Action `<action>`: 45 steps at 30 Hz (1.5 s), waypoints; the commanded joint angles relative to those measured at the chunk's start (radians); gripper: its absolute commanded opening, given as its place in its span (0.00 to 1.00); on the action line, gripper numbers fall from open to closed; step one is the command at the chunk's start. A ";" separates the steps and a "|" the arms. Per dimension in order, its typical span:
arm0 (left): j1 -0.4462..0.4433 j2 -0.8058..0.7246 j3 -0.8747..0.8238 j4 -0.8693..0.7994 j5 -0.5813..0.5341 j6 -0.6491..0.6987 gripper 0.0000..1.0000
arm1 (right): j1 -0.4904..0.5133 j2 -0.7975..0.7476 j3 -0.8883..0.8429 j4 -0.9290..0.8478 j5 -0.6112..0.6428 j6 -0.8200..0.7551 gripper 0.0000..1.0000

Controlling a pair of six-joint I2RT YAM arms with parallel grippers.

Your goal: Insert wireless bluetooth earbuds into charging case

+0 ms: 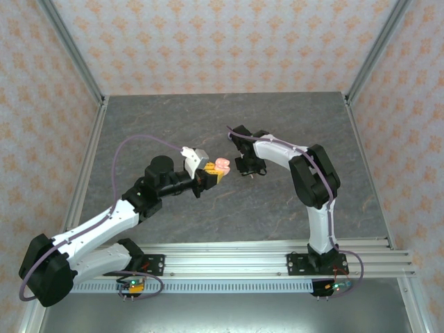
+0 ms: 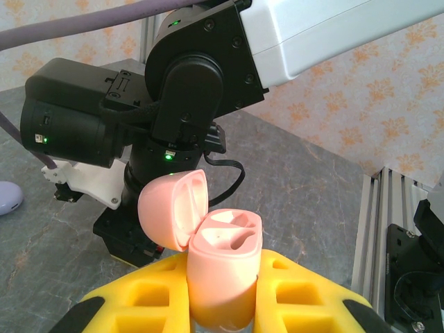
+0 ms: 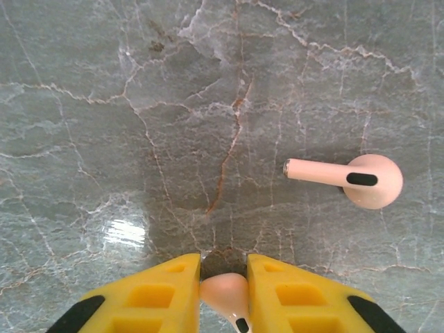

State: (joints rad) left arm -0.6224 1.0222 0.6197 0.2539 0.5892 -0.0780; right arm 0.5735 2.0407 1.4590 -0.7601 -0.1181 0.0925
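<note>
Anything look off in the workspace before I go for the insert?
Nothing looks damaged or spilled. One pink earbud lies loose on its side on the table, while the right gripper pinches the second earbud. The left gripper holds the charging case, lid open, both wells empty.

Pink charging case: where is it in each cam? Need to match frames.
Top external: charging case at centre, held by the left gripper.
Left wrist: bottom centre, lid open, clamped in the same gripper.
Right wrist: right gripper holds one earbud; loose earbud on the table at right.
Shared landmark: the grey marble table.
</note>
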 commanded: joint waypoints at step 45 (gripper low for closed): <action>-0.008 0.213 -0.047 0.117 -0.302 -0.108 0.15 | -0.133 -0.320 -0.255 0.325 -0.513 0.174 0.20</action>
State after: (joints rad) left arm -0.6220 1.2247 0.5980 0.2760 0.3271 -0.1600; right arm 0.4461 1.7763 1.2221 -0.4953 -0.5560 0.2371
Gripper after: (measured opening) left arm 0.186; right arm 0.198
